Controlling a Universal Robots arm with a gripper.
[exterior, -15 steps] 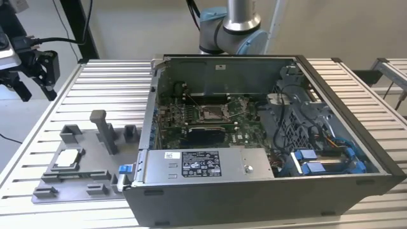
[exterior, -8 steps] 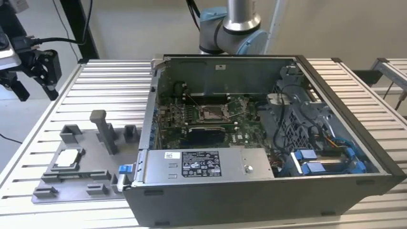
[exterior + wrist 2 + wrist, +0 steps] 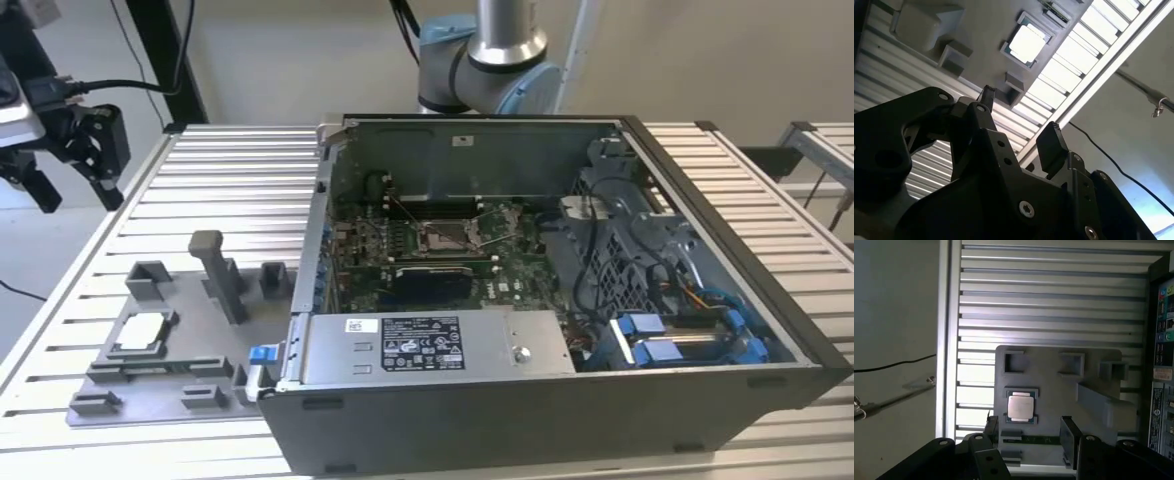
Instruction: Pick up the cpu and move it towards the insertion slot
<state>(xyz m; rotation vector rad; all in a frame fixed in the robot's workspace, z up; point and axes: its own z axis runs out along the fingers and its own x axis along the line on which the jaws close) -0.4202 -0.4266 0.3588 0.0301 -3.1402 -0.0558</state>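
The fingers (image 3: pixel 1069 436) stand spread, with open air between them and on to the cpu (image 3: pixel 1020 407), which lies uncovered beyond their tips in a grey fixture (image 3: pixel 1050 390). Low blocks (image 3: pixel 1070 363) stand around it, and a tall post (image 3: pixel 211 268) rises off to one finger's side. Farther that way stands the computer case (image 3: pixel 534 415), open-topped above the insertion slot (image 3: pixel 445 236).

So it's one cpu (image 3: pixel 1020 407), one insertion slot (image 3: pixel 443 236), one computer case (image 3: pixel 534 420), one grey fixture plate (image 3: pixel 1049 385), one pincer (image 3: pixel 1029 422).
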